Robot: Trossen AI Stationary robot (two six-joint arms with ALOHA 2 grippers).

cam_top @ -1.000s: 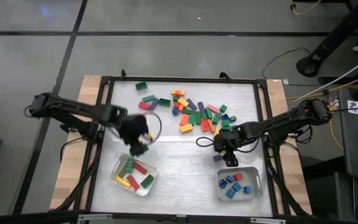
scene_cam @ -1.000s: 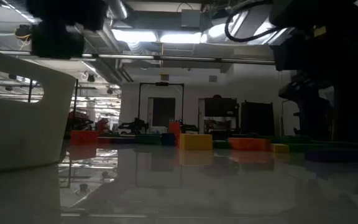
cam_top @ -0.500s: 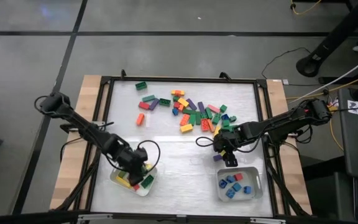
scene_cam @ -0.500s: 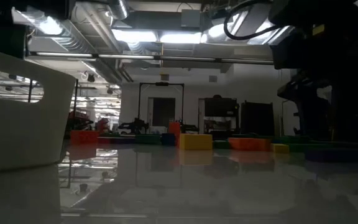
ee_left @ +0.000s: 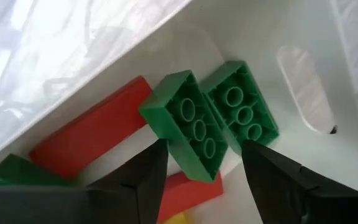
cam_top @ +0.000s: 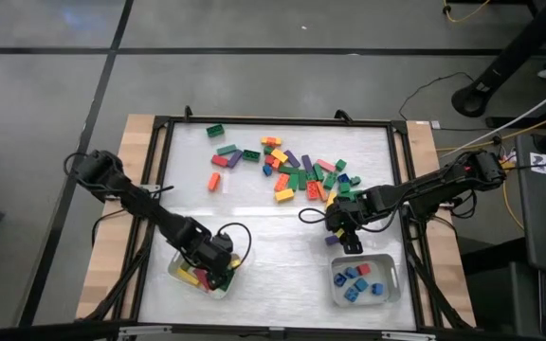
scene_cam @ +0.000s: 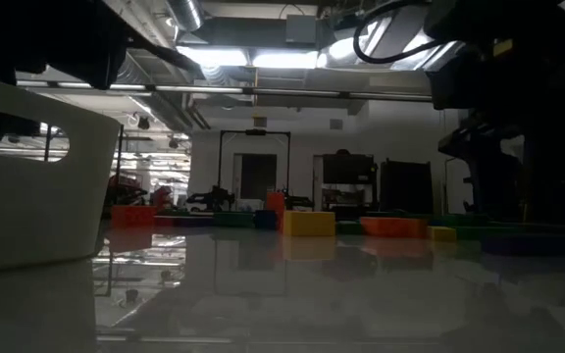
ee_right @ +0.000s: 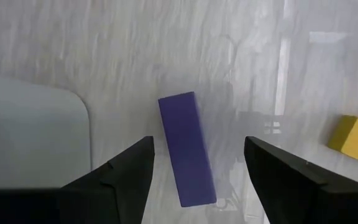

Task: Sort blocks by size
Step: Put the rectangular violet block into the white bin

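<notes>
I see left gripper (ee_left: pixel 201 162) open inside left tray (cam_top: pixel 180 278), over green block (ee_left: pixel 188 124) among red ones. Right gripper (ee_right: pixel 197 171) open above purple block (ee_right: pixel 186 148) beside blue-filled right tray (cam_top: pixel 387 270).

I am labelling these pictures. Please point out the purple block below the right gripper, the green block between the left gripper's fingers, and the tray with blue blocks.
purple block (ee_right: pixel 186 149): right wrist view, middle of its top face.
green block (ee_left: pixel 190 124): left wrist view, hollow underside.
tray with blue blocks (cam_top: pixel 388 262): high view, far right rim.
</notes>
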